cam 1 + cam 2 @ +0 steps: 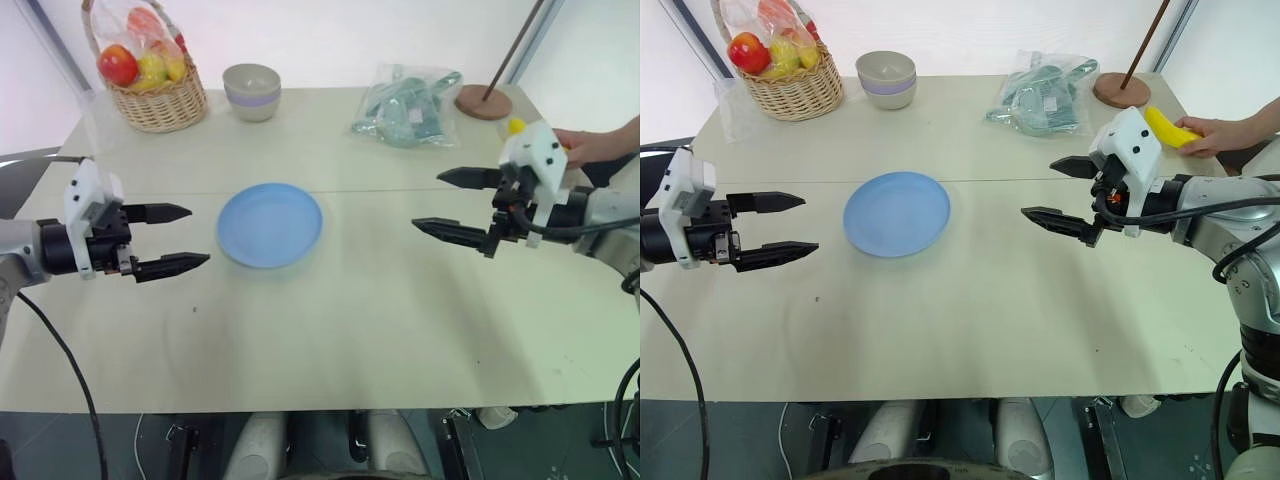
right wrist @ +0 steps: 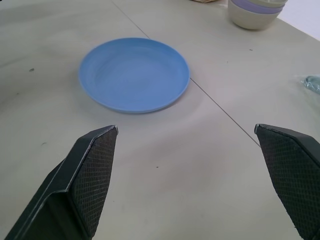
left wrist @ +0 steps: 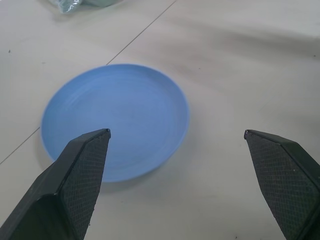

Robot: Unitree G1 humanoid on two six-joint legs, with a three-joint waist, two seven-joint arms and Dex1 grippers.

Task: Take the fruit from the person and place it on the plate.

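So far nothing is handed over; my left gripper (image 1: 185,238) hangs open and empty left of the bare light-blue plate (image 1: 270,224); my right gripper (image 1: 1058,190) is open too; the banana (image 1: 1169,128) sits in the person's hand (image 1: 1220,134) behind it, yet to be taken

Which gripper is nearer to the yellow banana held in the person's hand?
Right. The right gripper hovers open just in front of the curved yellow banana in the person's hand; the left gripper hangs open across the table, beyond the round light-blue plate.
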